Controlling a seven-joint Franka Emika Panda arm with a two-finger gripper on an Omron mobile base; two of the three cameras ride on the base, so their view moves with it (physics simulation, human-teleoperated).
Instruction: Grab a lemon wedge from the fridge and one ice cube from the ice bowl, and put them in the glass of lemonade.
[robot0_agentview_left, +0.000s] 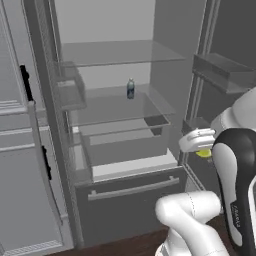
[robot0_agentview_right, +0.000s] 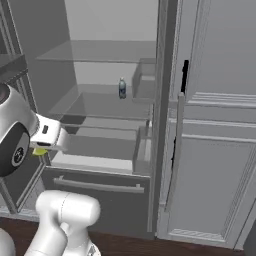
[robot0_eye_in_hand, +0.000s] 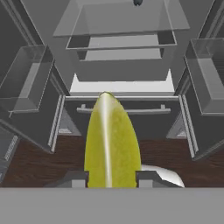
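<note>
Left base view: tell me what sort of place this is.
Most likely a kitchen: an open fridge with clear glass shelves, a small bottle on one, and panelled grey cabinets beside it.

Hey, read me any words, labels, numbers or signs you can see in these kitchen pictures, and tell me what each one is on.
Nothing can be read for certain.
Small bottle on the glass shelf of the fridge: pale label, too small and blurred to read.
Robot arm's dark forearm: a short line of white lettering, too blurred to read.
Lemon wedge held in the hand: no text.
</note>
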